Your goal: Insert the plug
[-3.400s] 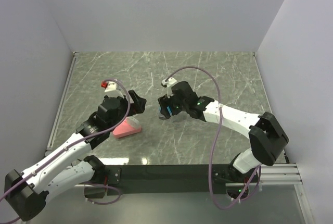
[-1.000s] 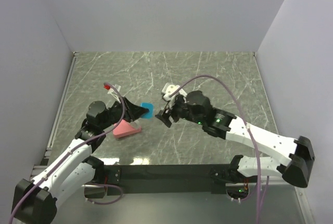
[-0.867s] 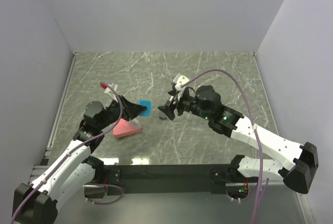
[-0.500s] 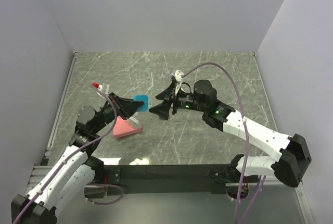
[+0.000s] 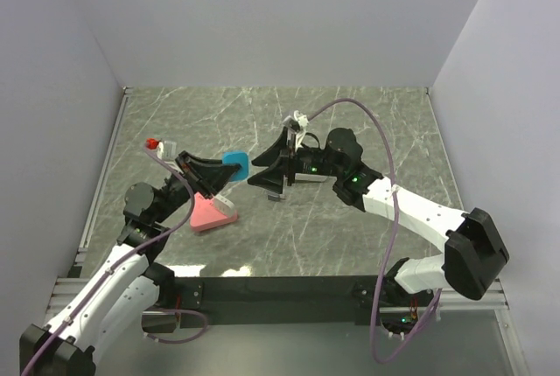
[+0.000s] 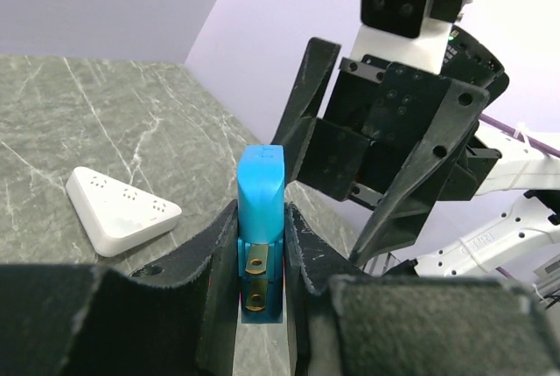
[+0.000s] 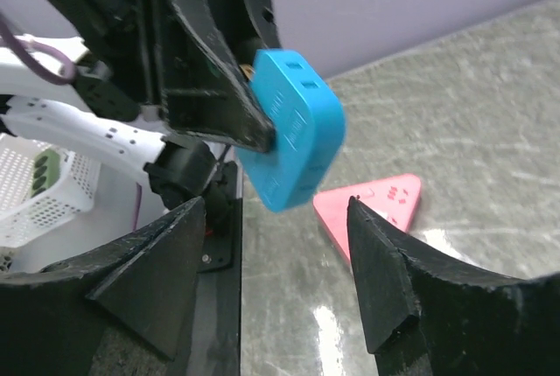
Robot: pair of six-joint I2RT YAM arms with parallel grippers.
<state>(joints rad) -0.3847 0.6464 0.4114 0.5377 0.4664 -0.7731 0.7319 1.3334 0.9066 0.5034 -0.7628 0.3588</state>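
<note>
Above the table (image 5: 350, 114), left claw (image 6: 261, 249) pinching plug (image 6: 261, 185), right claw (image 7: 276, 219) spread, facing the plug

SURFACE AND MATERIAL DATA

Plug (image 6: 261, 185): blue plastic, smooth, satin sheen. Prongs (image 6: 255, 261): brass-coloured metal, shiny. Left fingers (image 6: 208, 261) and right fingers (image 7: 407, 306): black plastic, matt, finely grained. White block (image 6: 118, 210) and pink block (image 7: 372, 207): smooth plastic, low sheen. Table (image 5: 350, 122): grey-green marble-patterned top, polished, reflective near the front edge. Arm shells (image 5: 416, 212): white glossy plastic. Cable (image 5: 359, 105): smooth purple sheath.
</note>
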